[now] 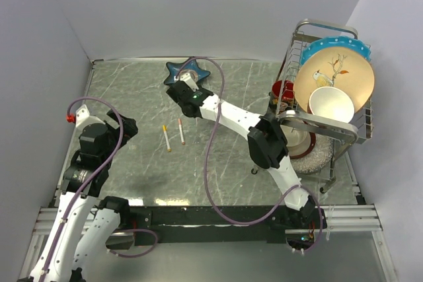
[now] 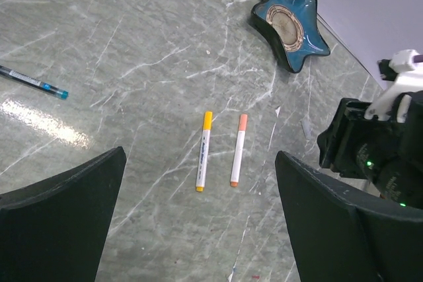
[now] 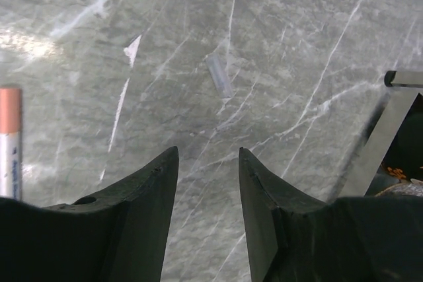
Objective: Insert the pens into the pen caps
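while both arms reach out over the grey marbled table (image 1: 132,170), a wire dish rack (image 1: 301,31) stands well off to the right of the right pincer, holding a cream bird plate (image 1: 337,74), a blue plate (image 1: 347,45) and a white bowl (image 1: 330,105). the left pincer (image 2: 199,156) hangs above the table with its fingers (image 2: 59,209) spread wide and nothing between them. the right pincer (image 3: 208,156) sits low over the stone, its fingers partway apart with a bare gap and no grip on anything. a blue star-shaped dish (image 2: 289,28) lies ahead and to the right of the left pincer, close to the right pincer in the overhead view. the two white pens lie flat, side by side but apart, straight ahead of the left pincer and framed between its fingers: the yellow-capped pen (image 2: 203,156) to the left, the orange-capped pen (image 2: 237,153) to the right. the yellow cap (image 2: 207,120) and the orange cap (image 2: 242,122) each sit on their pen's far end. a blue-tipped pen (image 2: 33,84) lies far left of the left pincer. a small clear tube piece (image 3: 219,75) lies just ahead of the right pincer.
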